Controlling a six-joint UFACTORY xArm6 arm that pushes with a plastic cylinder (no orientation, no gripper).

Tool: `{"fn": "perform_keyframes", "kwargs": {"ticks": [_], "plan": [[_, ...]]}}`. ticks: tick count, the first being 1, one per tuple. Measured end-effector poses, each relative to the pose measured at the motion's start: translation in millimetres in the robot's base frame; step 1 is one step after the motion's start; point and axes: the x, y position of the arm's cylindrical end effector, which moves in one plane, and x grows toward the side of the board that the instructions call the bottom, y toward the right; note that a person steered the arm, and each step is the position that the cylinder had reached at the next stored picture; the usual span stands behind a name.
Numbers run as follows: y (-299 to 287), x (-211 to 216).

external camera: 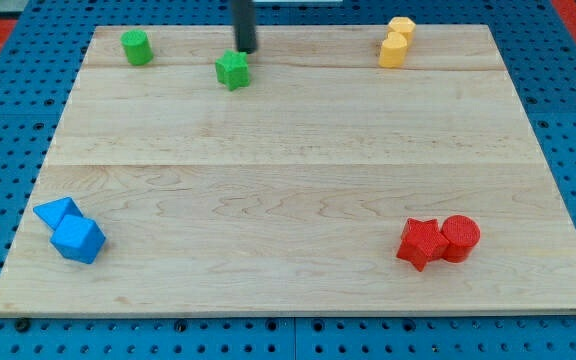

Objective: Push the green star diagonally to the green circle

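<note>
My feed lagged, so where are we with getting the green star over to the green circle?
Nothing looks finished: the green star sits well apart from the green circle, which lies toward the view's upper left. In hand: my tip is just above the star's right side, close to it. Left: the whole push leftward and slightly up.

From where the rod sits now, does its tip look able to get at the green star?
Probably yes: my tip sits just above the green star toward the view's top, nothing between them. The green circle lies well left.
</note>
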Motion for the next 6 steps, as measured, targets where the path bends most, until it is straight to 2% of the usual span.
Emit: {"fn": "perform_keyframes", "kwargs": {"ticks": [1,2,4,5,6], "plan": [[34.1,23.8],[32.4,65.4],[16.7,66.1],[42.2,53.2],[18.3,57.8]]}}
